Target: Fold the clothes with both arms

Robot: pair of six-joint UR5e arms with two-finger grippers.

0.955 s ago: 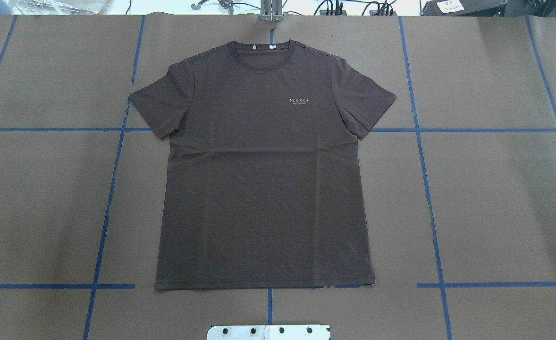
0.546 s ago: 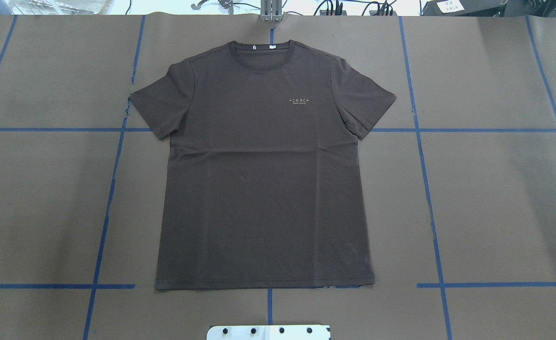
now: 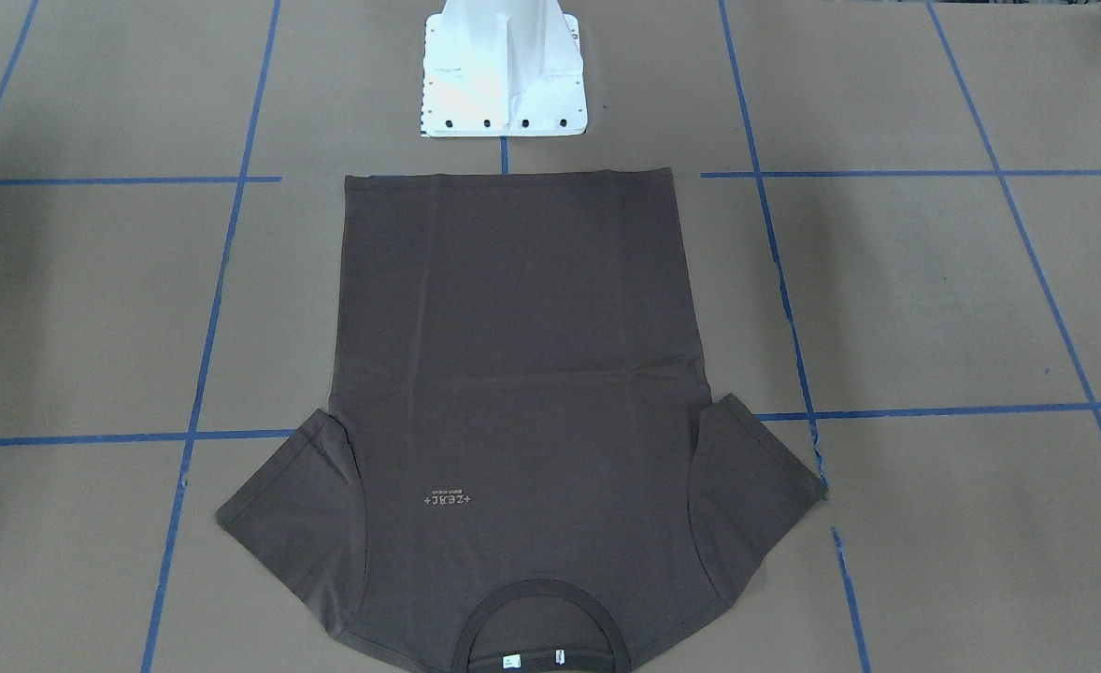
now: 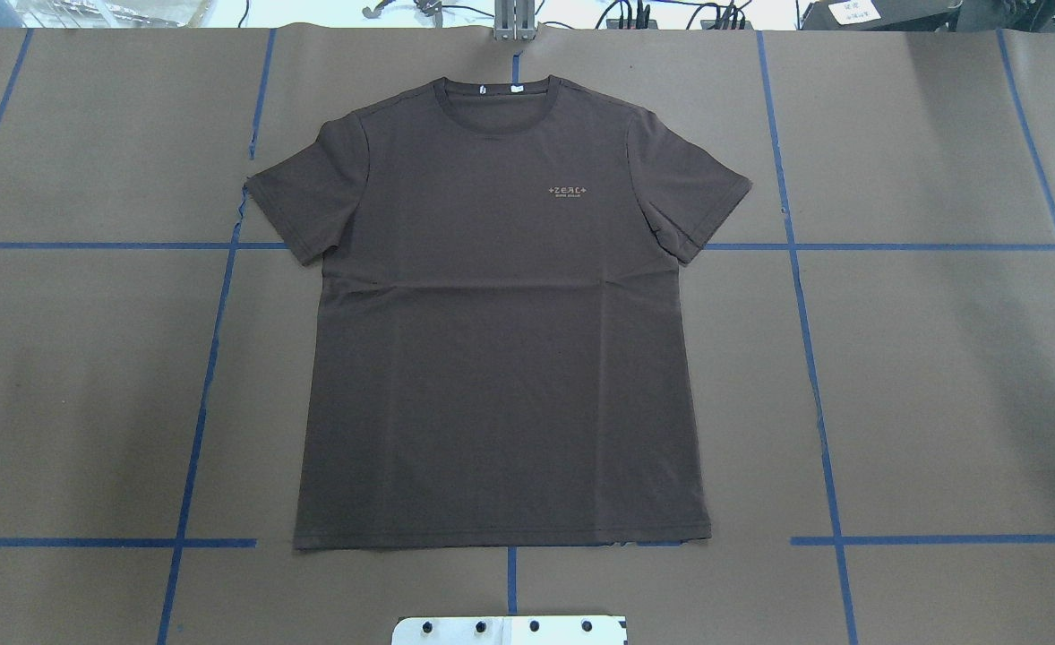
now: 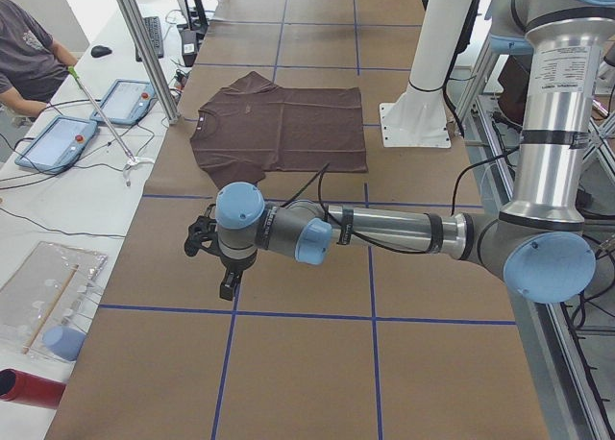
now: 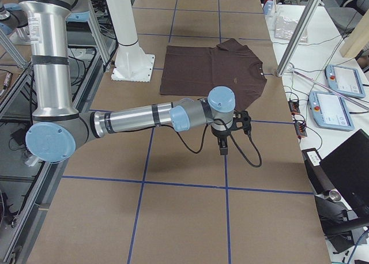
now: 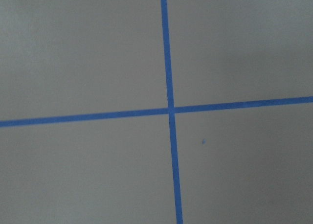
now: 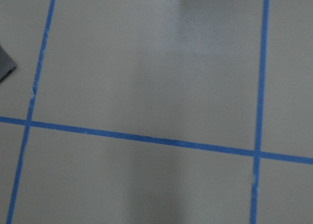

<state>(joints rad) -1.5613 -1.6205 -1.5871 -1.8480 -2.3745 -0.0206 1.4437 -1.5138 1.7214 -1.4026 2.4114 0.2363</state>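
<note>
My brown T-shirt lies flat, logo up, on the counter, with its hem just beside my white pedestal and its collar at the far side. My left claw and right claw hang over the counter, well apart from the shirt. Both are open.

The tabletop is covered in brown paper marked into large squares with blue tape. A dark brown T-shirt lies spread flat on it, front up and midway between the side edges, with its collar close to the far edge, both sleeves out and its hem toward the robot's edge. A white pedestal stands at that edge, just beside the hem but not touching it.
</note>
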